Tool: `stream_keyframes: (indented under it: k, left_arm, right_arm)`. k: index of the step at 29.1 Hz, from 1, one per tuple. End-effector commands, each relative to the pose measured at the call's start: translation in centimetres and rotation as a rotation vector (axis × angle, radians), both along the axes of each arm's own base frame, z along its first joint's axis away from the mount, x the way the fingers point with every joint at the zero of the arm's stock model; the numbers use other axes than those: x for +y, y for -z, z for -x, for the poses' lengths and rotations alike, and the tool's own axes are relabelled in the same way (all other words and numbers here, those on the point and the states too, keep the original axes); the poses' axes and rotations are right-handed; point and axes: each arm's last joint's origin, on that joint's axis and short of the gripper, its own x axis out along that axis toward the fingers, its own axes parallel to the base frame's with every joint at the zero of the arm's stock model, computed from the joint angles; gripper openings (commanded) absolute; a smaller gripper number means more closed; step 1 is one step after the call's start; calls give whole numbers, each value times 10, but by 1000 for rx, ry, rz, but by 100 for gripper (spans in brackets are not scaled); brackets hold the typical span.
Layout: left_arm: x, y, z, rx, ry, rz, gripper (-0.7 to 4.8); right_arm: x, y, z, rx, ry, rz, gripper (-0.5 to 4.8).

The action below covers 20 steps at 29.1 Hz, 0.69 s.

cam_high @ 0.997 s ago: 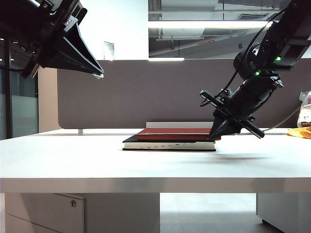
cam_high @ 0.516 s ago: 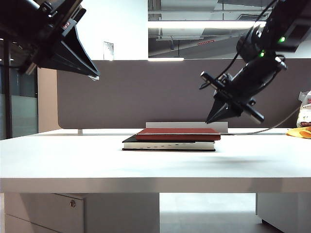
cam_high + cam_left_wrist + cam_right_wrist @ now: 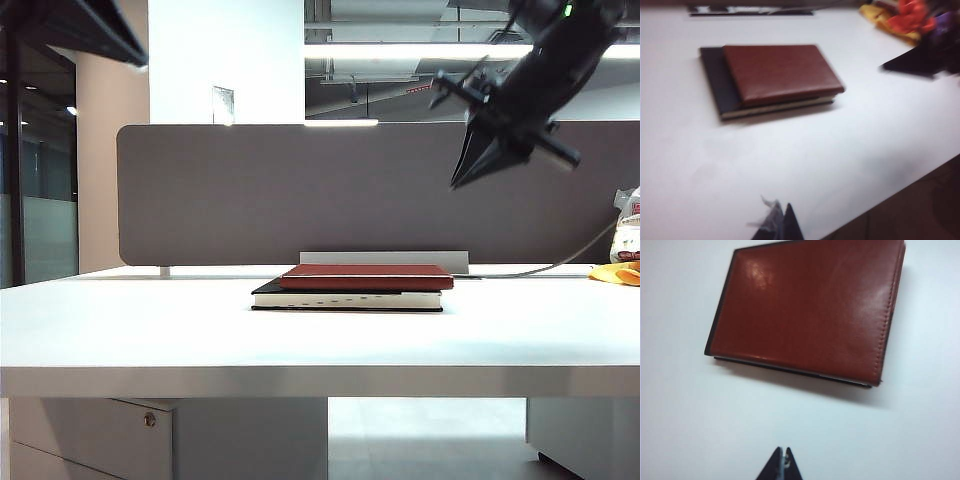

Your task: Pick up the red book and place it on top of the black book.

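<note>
The right tool (image 3: 468, 178) hung in the upper right of the exterior view, high over the surface (image 3: 150, 320), its two dark tapered fingers pressed together to a single point and gripping nothing; its own wrist camera showed the tip (image 3: 785, 465) clenched above bare white. The left tool (image 3: 782, 227) showed only as a dark pointed tip with its fingers together and a scrap of pale tape clinging to it, empty, in the upper left corner of the exterior view. Below, at the centre of the smooth white surface, the red book (image 3: 366, 276) lay flat on the black book (image 3: 345, 299). Its maroon cover looked glossy and leather-like, with stitched edges. The thicker black book's white page edges showed beneath it.
</note>
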Motion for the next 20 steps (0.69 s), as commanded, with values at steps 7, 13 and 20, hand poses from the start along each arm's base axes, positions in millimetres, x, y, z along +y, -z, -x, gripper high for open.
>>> stream_keyframes:
  k: [7,13,20]
  left_arm:
    - [11,-13,25,-56,-92,-56,-6]
    - [21,-30,52,-153,-128,-19,-6]
    - [32,-29,79,-146,-166,-50,-6]
  right_arm:
    - [-11,-39,40,-64,5,71,-3]
    - [-23,-44,77,-102,48,95,-3]
    - [-35,-26,126,-138,77,103,-3]
